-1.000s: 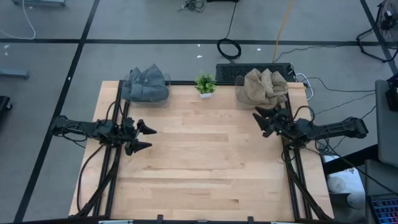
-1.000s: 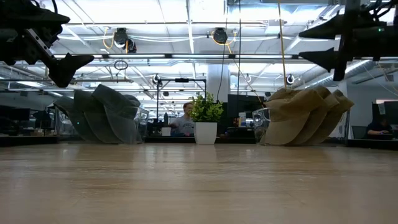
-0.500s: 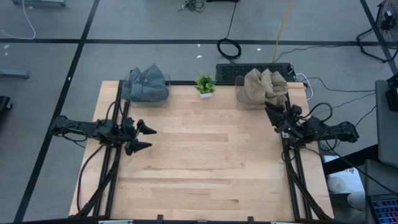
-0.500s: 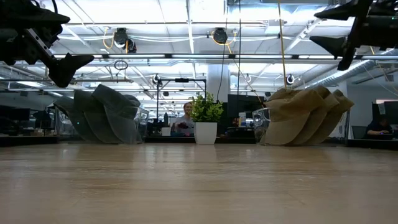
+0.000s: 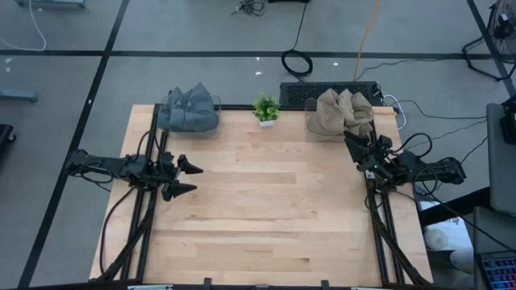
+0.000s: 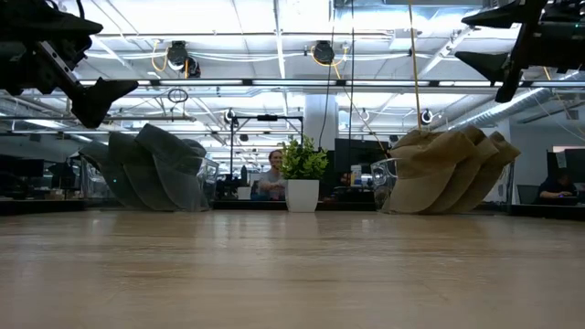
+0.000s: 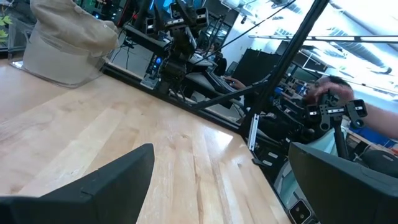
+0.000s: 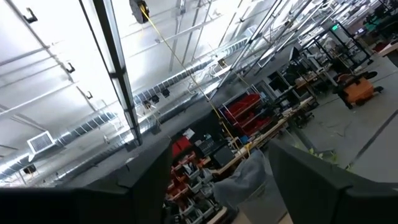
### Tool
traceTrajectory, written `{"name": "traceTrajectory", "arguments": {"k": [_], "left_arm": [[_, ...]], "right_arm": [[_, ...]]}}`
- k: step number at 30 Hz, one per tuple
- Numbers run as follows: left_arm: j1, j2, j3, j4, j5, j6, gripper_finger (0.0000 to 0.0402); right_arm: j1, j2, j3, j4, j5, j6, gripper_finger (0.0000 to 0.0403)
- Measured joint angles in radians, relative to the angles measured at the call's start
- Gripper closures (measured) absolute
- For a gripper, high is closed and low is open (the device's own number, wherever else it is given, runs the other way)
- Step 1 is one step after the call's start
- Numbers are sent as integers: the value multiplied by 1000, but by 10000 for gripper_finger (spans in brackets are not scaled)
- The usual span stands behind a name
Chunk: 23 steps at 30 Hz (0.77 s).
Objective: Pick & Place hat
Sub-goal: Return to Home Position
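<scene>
A heap of grey hats [image 5: 189, 109] sits in a clear bin at the table's far left; in the low view the grey hats [image 6: 155, 169] bulge over the bin's rim. A heap of tan hats [image 5: 343, 113] fills a clear bin at the far right and also shows as the tan hats [image 7: 68, 43] in the left wrist view. My left gripper [image 5: 197, 179] hovers open and level over the table's left side, holding nothing. My right gripper [image 5: 355, 147] hangs open just near of the tan hats, tipped upward, and is empty too [image 6: 475, 38].
A small potted plant [image 5: 266, 109] stands at the far edge between the two bins. The wooden tabletop [image 5: 266, 201] stretches bare between the arms. Black frame rails [image 5: 145, 217] run along both sides. A person [image 6: 272, 174] sits in the room beyond the table.
My right gripper has drawn back toward the table's right edge and risen, tipping its fingers upward; it has held still for the last half second. Its jaws have kept the same gap. The hats have not moved.
</scene>
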Motion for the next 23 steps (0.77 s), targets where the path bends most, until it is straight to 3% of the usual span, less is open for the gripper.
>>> {"name": "traceTrajectory", "arguments": {"k": [14, 23], "left_arm": [[0, 0, 0, 0, 0, 0, 20], [0, 0, 0, 0, 0, 1, 20]], "right_arm": [[0, 1, 0, -138, 0, 0, 149], [0, 0, 0, -24, 0, 0, 149]]}}
